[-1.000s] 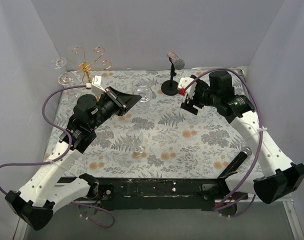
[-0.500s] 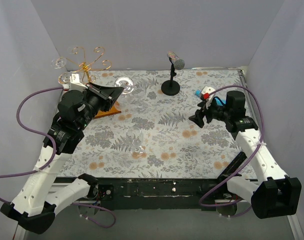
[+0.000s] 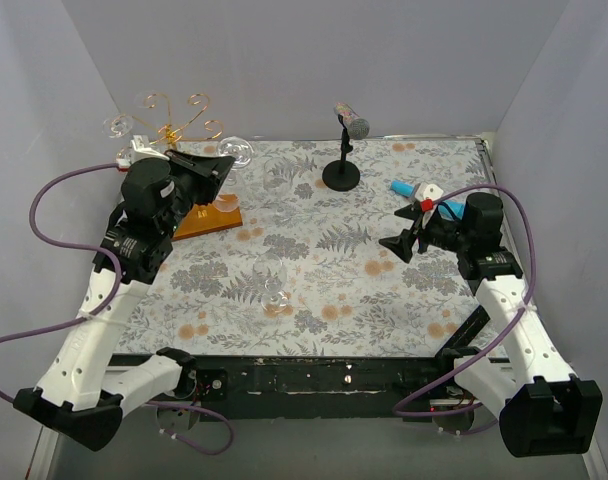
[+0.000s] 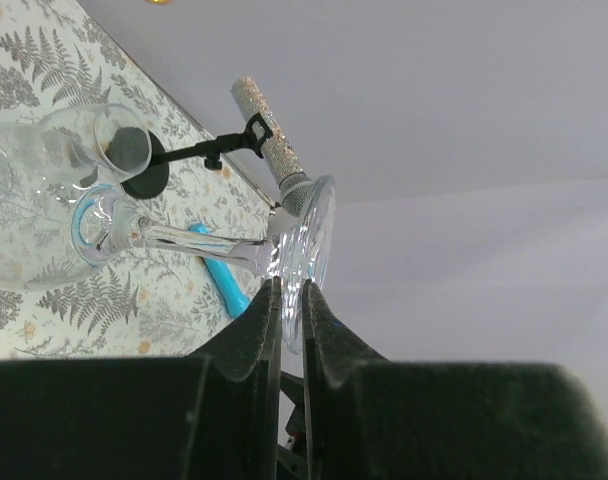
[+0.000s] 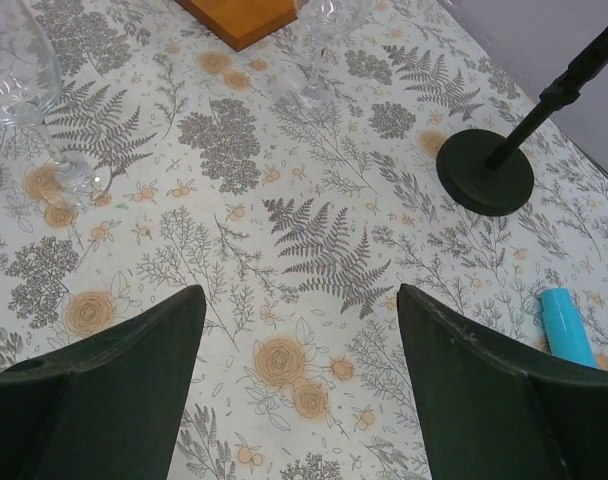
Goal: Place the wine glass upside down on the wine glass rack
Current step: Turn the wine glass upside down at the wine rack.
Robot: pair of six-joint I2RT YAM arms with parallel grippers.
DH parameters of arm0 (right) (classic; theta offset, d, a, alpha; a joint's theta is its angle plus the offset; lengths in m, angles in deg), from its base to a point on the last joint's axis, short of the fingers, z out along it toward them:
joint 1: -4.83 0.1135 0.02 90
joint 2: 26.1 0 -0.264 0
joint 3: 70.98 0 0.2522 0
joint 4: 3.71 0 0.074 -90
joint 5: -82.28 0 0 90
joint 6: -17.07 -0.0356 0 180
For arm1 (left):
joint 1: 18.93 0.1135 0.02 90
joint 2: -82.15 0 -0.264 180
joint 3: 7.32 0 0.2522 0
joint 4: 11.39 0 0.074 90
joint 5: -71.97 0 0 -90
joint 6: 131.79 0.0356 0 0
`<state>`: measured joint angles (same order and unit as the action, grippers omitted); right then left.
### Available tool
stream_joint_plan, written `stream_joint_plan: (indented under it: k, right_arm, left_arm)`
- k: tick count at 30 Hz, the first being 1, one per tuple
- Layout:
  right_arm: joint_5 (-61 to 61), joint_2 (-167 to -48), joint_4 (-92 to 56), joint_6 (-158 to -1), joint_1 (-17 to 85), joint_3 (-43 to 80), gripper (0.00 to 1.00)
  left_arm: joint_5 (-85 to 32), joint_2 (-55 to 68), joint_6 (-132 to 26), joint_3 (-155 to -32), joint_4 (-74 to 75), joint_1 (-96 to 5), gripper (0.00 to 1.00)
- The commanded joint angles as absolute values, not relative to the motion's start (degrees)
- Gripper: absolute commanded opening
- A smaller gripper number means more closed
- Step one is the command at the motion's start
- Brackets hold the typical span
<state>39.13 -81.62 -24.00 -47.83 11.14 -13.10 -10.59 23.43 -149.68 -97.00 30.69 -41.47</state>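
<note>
Hang step underway: left gripper point(image 4: 289, 295) is clamped on the foot of the wine glass point(image 4: 184, 238), holding it upside down just right of the wine glass rack point(image 3: 171, 128) curls. Next I'd guess it needs moving left and the stem slid into 1 spiral. Right gripper point(image 5: 299, 340) gapes empty, well away from the rack. Count: 1 rack, 1 held glass, 2 standing glasses point(image 3: 271, 283), seemingly 1 hung glass point(image 3: 117, 125).

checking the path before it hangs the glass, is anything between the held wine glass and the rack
Nothing visible does. The left gripper pinches the wine glass by its foot, just right of the rack and its gold arms in the top view, with open air between. The microphone stand is farther right, off that path.
</note>
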Motion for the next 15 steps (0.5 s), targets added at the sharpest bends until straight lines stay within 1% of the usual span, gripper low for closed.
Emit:
stream_joint_plan:
  k: [1, 13, 15]
  right_arm:
    - [42.5, -80.5, -21.1, -49.1, 10.7, -13.7, 0.84]
    - [43.2, -81.5, -19.7, -49.9, 10.1, -14.7, 0.84]
    - [43.2, -81.6, -19.6, -49.9, 10.2, -14.8, 0.84]
  left_arm:
    - [-9.3, 25.5, -149.5, -98.7, 27.0, -39.1, 0.00]
    - [-17.9, 26.0, -150.0, -95.5, 24.4, -29.9, 0.00]
    - [-21.4, 26.2, -150.2, -94.6, 23.7, -28.0, 0.00]
